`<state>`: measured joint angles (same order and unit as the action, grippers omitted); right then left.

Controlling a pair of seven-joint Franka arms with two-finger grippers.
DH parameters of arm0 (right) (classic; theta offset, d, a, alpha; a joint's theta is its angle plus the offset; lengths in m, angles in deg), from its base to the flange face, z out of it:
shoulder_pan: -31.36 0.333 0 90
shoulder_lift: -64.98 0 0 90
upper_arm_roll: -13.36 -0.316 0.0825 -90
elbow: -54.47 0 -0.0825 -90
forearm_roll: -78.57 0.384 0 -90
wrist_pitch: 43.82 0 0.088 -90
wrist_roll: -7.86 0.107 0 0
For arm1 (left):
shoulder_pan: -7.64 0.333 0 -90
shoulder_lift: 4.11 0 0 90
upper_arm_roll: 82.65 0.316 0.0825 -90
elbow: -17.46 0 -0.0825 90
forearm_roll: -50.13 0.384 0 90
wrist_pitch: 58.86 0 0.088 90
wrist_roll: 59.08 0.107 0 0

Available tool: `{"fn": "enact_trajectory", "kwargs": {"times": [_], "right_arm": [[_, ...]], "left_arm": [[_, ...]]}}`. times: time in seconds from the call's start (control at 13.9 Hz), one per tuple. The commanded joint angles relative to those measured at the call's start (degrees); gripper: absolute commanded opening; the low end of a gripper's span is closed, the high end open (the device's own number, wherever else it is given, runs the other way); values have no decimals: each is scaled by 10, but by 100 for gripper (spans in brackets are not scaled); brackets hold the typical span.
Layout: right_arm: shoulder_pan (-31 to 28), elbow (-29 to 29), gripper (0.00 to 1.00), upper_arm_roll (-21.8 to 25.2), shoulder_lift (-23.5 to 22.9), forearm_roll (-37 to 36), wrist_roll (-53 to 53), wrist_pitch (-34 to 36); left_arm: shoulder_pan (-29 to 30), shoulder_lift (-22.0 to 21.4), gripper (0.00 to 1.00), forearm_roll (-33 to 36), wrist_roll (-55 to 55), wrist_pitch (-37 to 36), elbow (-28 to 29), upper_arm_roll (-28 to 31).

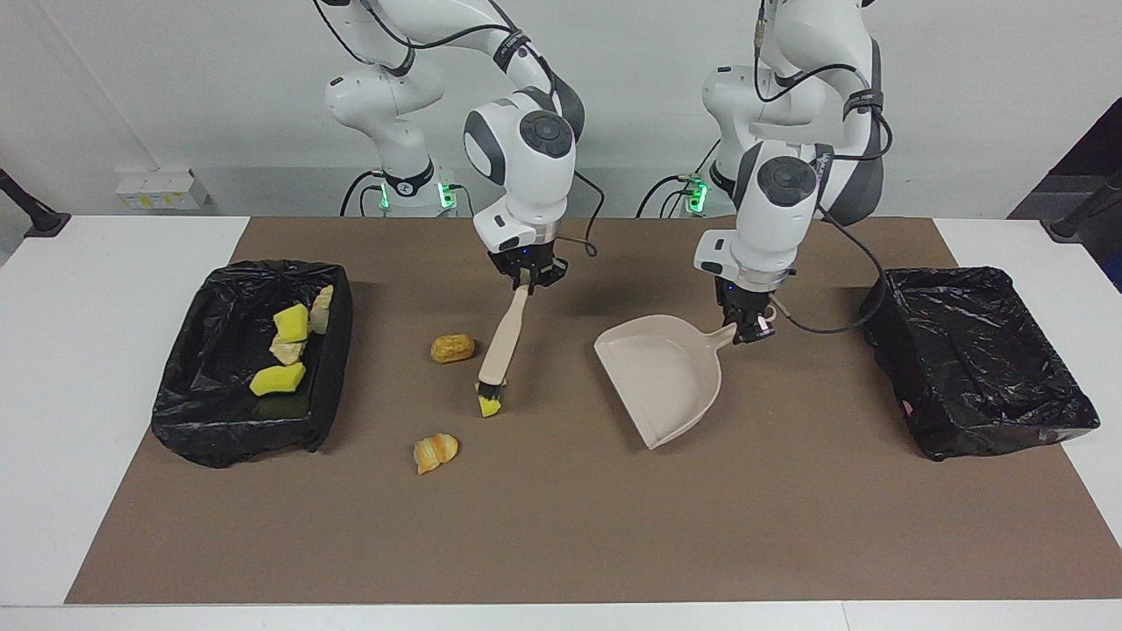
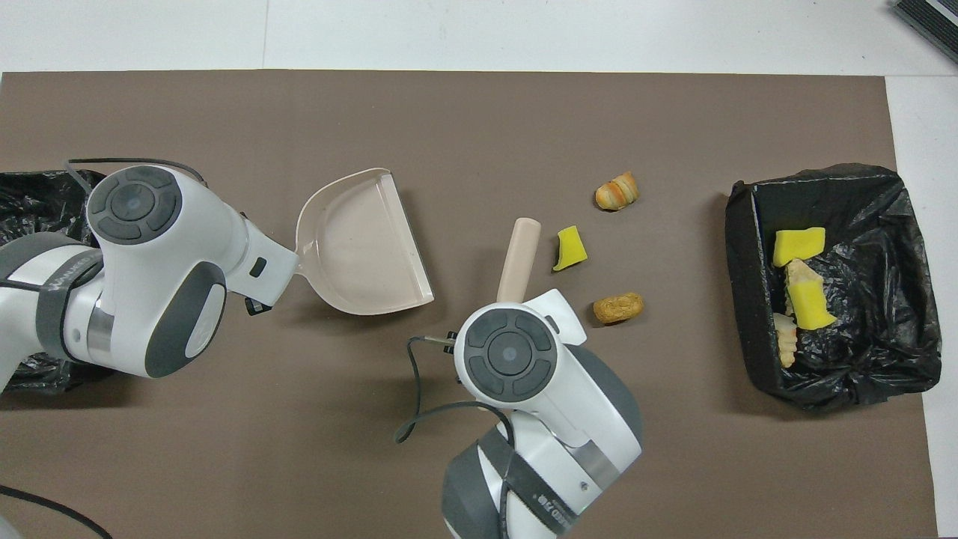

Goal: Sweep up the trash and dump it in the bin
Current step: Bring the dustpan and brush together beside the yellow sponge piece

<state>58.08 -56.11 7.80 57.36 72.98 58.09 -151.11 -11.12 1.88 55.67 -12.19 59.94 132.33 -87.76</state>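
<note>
- No legible text, brand, number or sign anywhere
- Faint lettering on the grey band of the left arm [image 2: 60,281], too small to read
- Same on the right arm [image 2: 539,505] band

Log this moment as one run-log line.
right gripper: holds brush, bristles at yellow sponge bit | left gripper: holds dustpan | three scraps loose

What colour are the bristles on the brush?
Black bristles on the beige brush, best in the facing view.
</note>
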Motion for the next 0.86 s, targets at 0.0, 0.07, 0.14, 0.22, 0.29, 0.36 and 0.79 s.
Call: {"fn": "enact_trajectory", "kwargs": {"times": [0.0, 0.07, 0.14, 0.22, 0.29, 0.36, 0.79], "right_arm": [[-21, -2, 0, -7, 4, -10, -20, 58], [-34, -2, 0, -7, 9, -11, -29, 77], [-46, -4, 0, -8, 15, -11, -40, 84], [-55, -16, 0, -8, 23, -11, -54, 83], [-70, -32, 0, -9, 29, -11, -71, 70], [-84, -43, 0, -9, 30, -8, -96, 52], [-117, -111, 0, -9, 59, -8, -138, 34]], "left_arm": [[-41, -12, 0, 4, -17, 7, 18, 9], [-48, -11, 0, 2, -22, 5, 18, 9], [-51, -11, 0, -4, -49, 8, 18, 9], [-56, -9, 0, -20, -79, 12, 18, 8], [-68, 6, 0, -31, -98, 13, 11, 8], [-87, 11, 0, -32, -107, 13, 11, 9], [-94, 9, 0, -44, -130, 10, 15, 8]]}}
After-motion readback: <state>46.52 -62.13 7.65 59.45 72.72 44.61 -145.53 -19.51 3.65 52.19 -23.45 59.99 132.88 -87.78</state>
